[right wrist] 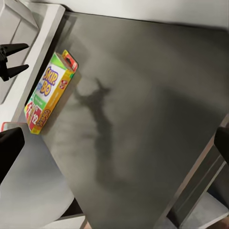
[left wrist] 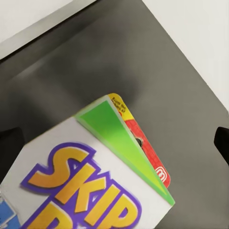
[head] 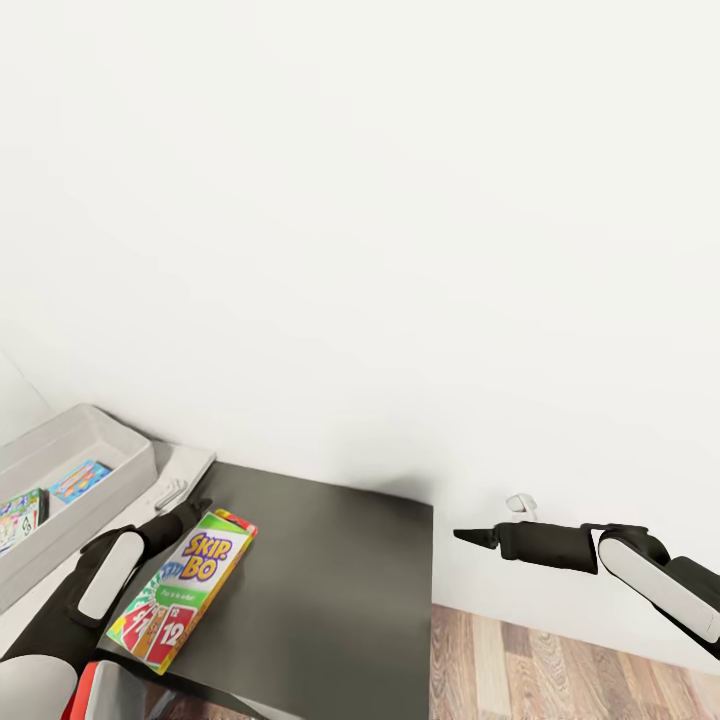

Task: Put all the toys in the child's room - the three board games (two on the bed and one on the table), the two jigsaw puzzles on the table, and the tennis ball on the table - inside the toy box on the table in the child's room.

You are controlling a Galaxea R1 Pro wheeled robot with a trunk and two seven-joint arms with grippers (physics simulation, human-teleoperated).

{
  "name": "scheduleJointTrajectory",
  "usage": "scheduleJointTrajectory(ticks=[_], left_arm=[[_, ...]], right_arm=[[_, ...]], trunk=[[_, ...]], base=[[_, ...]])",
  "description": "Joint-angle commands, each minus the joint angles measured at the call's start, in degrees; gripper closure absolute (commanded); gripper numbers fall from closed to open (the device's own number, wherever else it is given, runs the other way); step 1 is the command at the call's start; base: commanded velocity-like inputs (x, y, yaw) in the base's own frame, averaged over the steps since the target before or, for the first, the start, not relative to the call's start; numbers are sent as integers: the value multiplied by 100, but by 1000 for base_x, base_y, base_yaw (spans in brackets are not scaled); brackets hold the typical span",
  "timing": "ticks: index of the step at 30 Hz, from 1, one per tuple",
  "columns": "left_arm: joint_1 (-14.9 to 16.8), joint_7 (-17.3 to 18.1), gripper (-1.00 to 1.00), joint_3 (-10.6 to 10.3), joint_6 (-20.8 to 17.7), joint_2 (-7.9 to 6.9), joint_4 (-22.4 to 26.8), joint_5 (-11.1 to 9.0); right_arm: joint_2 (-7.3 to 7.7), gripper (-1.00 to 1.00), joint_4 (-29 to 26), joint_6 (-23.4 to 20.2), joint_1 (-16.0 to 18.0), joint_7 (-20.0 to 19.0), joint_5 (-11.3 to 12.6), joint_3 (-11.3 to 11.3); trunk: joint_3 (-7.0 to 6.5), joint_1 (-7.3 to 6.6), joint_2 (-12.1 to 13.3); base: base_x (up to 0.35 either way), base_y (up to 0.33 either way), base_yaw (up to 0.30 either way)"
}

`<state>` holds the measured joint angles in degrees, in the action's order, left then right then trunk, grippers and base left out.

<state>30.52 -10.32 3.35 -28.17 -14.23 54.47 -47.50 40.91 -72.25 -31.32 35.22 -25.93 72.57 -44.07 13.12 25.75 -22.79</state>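
The rainbow SKIP-BO board game (head: 185, 590) sits tilted at the left edge of a low dark-grey cabinet top (head: 330, 600); it is also in the right wrist view (right wrist: 50, 93) and close up in the left wrist view (left wrist: 86, 181). My left gripper (head: 195, 508) hovers just by its green top end, open, with its fingertips (right wrist: 14, 59) spread and off the box. The light-grey toy box (head: 120, 470) stands on the pale table (head: 190, 462) at far left, holding a white-green board game (head: 20, 515) and a blue one (head: 82, 480). My right gripper (head: 462, 536) hangs open beyond the cabinet's right side, holding nothing.
A bare white wall rises behind the cabinet, with a small white part of my right gripper showing against it. Wood-plank floor (head: 560, 660) shows to the right of the cabinet. A small white part of my left gripper shows beside the toy box.
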Motion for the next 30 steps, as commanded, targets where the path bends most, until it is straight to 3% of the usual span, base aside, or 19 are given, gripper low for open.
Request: scheduleJointTrajectory(ticks=[1, 30], left_arm=[[2, -49, -100, 3, -25, -1, 11, -56], [-6, -49, -100, 8, -18, -6, 3, -13]], right_arm=[[5, -100, 0, -15, 11, 1, 38, -15], [5, -100, 3, -15, 11, 4, 36, -14]], trunk=[[20, 3, -13], [236, 3, -13]], base=[[0, 0, 0], [0, 0, 0]])
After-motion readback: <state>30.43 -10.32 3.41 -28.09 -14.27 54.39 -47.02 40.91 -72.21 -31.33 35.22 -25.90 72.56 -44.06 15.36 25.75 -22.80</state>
